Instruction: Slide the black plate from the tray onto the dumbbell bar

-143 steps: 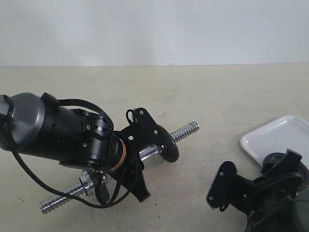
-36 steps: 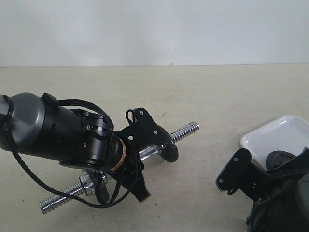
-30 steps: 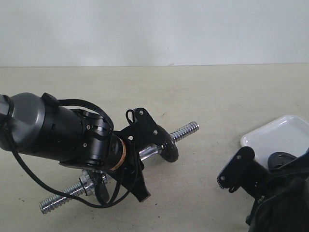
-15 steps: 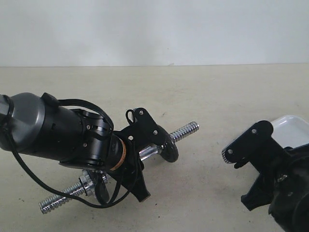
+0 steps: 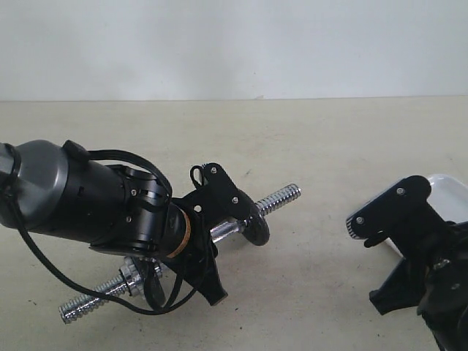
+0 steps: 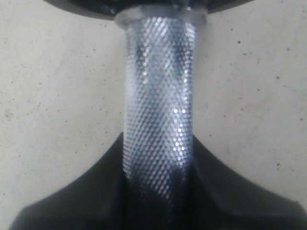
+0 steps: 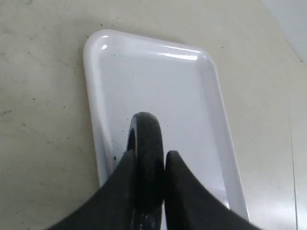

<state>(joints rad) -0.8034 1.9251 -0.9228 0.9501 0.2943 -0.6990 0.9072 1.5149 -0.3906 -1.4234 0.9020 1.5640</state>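
my right gripper point(image 7: 147, 160) grasps the black plate point(image 7: 146, 134) on edge between its fingers, over the white tray point(image 7: 192, 91) at the right of the table point(image 5: 329, 146); whether the plate clears the tray i cannot tell. my left gripper point(image 5: 217, 235) clamps the knurled dumbbell bar point(image 6: 158, 110), held tilted, another black disc point(image 5: 258, 225) already threaded on it.

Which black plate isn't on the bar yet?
The plate clamped edge-on in the right tool, tray behind it; the other plate already sits on the bar.
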